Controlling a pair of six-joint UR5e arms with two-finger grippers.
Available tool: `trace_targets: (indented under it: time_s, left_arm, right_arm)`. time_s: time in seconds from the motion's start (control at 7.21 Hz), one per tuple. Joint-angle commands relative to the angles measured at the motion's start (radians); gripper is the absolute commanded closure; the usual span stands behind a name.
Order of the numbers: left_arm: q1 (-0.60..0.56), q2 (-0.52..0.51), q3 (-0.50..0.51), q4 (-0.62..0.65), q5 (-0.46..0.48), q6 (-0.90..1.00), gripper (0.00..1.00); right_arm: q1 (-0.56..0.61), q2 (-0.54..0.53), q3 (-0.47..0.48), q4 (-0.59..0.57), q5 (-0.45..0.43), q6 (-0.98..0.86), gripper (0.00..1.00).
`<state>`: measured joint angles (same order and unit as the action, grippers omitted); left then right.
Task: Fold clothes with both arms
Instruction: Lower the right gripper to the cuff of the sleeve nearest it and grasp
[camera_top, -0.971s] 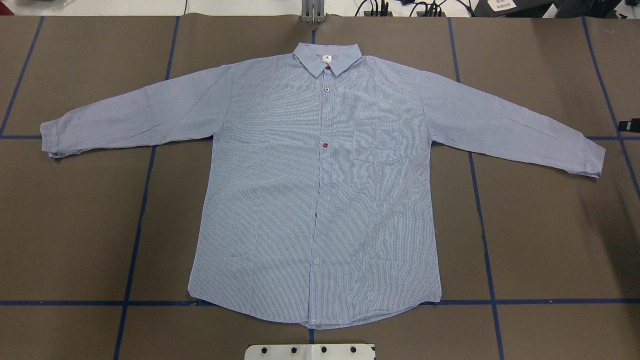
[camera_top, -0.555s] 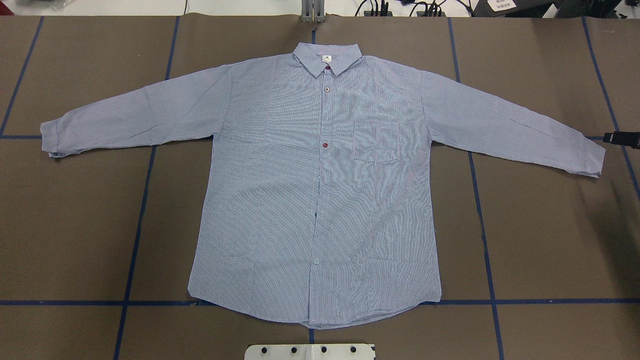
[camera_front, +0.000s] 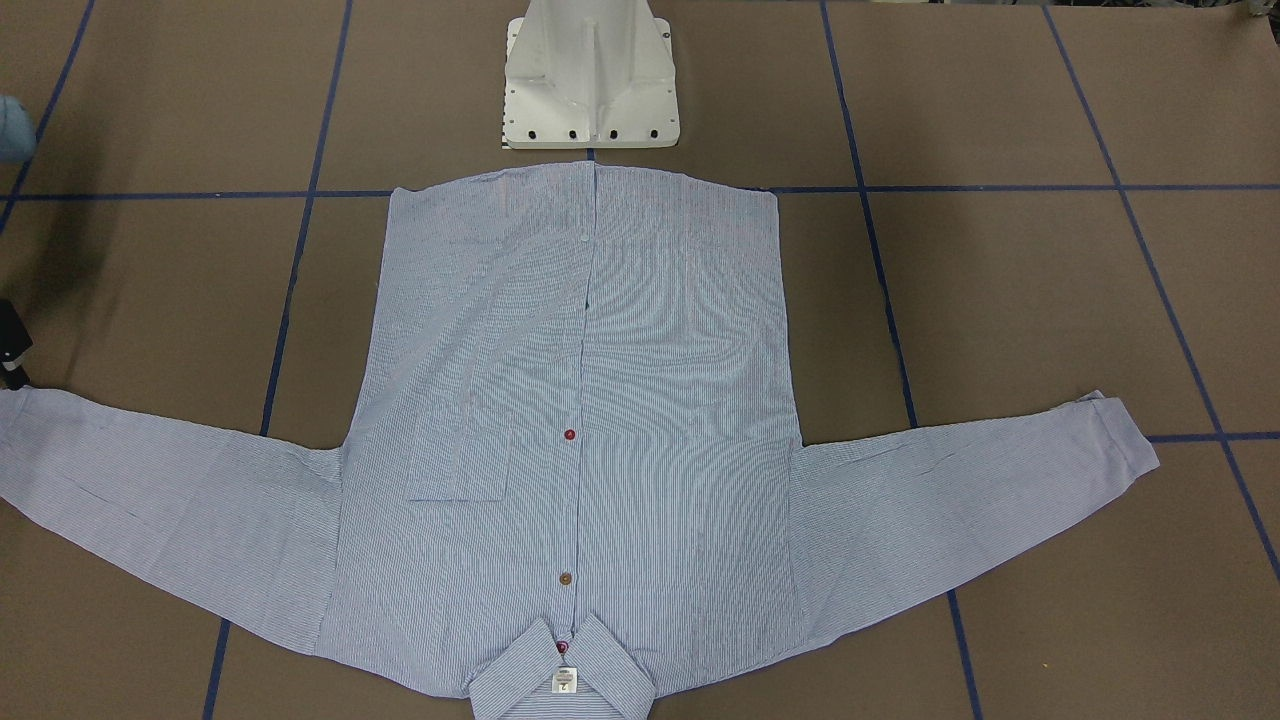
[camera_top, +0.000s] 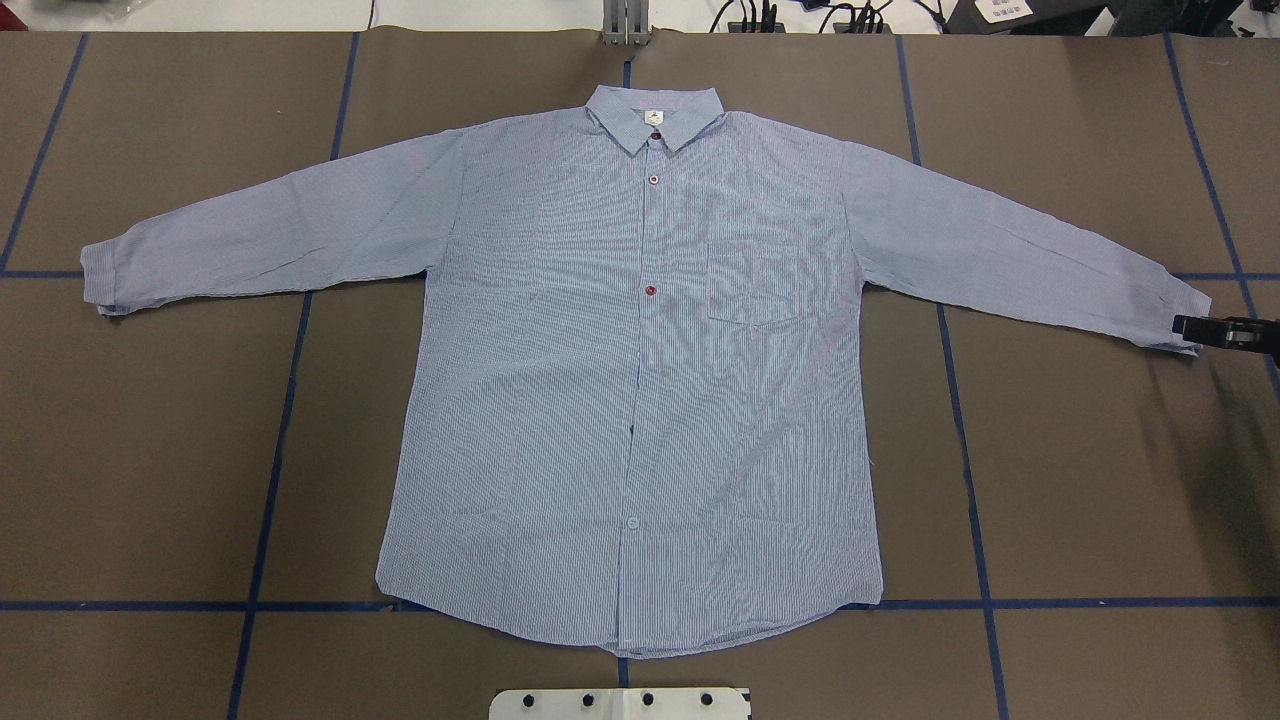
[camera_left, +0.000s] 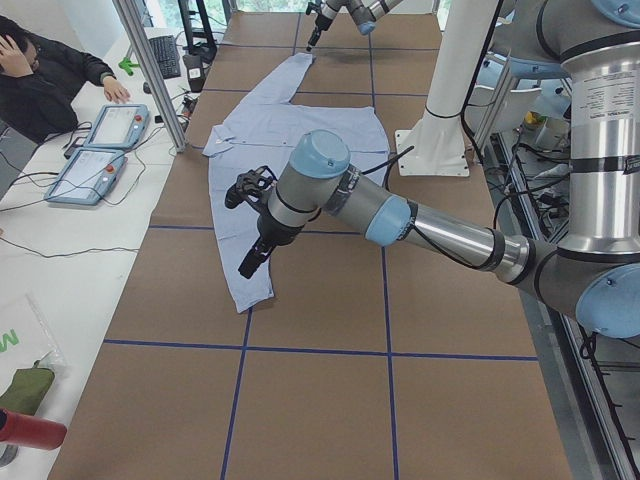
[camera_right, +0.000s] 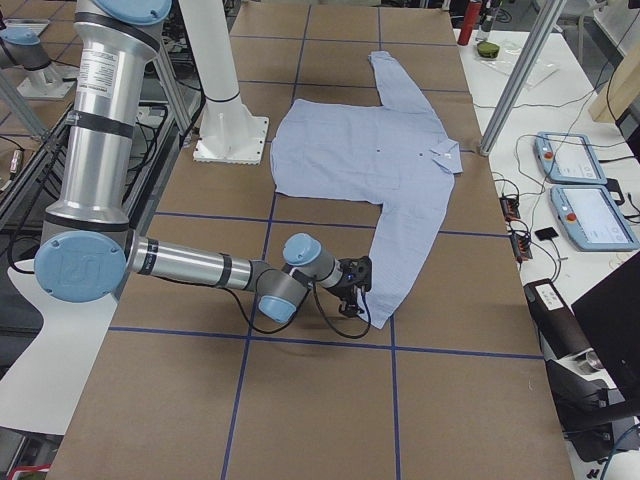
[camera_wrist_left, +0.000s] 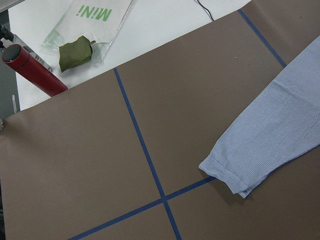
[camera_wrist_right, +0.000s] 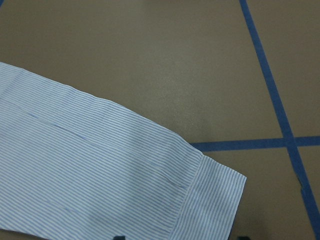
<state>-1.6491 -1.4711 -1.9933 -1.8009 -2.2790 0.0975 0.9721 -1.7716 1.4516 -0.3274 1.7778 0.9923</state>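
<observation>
The light-blue striped shirt (camera_top: 640, 380) lies flat and face up, buttoned, with both sleeves spread and the collar (camera_top: 655, 115) at the far side. My right gripper (camera_top: 1180, 328) is low at the tip of the right sleeve cuff (camera_top: 1185, 312). It also shows in the front view (camera_front: 18, 375) and the right side view (camera_right: 358, 290). In the right wrist view its two fingertips (camera_wrist_right: 118, 237) stand apart at the frame's bottom, open, with the cuff (camera_wrist_right: 212, 200) between them. My left gripper (camera_left: 250, 262) hovers over the left sleeve near its cuff (camera_left: 255, 295); I cannot tell whether it is open or shut.
The white pedestal base (camera_front: 590, 80) stands by the shirt's hem. Blue tape lines cross the brown table. Beyond the table's left end are a red bottle (camera_wrist_left: 32, 70) and a plastic bag (camera_wrist_left: 85, 30). A side table holds control tablets (camera_left: 110, 125) in front of a seated person (camera_left: 40, 75).
My right gripper has come in from the overhead view's right edge and moved toward the robot's side, down to the right sleeve cuff. The shirt has not moved.
</observation>
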Motion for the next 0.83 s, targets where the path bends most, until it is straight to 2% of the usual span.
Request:
trace_targets:
  time_s: [0.0,0.28,0.69]
  left_arm:
    - [0.0,-0.003,0.002,0.0,0.001,0.001,0.0]
    - [0.0,-0.003,0.001,0.0,0.001,0.001,0.0]
    - [0.0,-0.003,0.001,-0.003,0.001,0.001,0.0]
  right_arm:
    - [-0.038,-0.003,-0.017,0.004,-0.041,0.0,0.35]
    - [-0.042,-0.002,-0.025,0.004,-0.05,0.0,0.41]
    - [-0.049,0.004,-0.057,0.004,-0.067,-0.003,0.41]
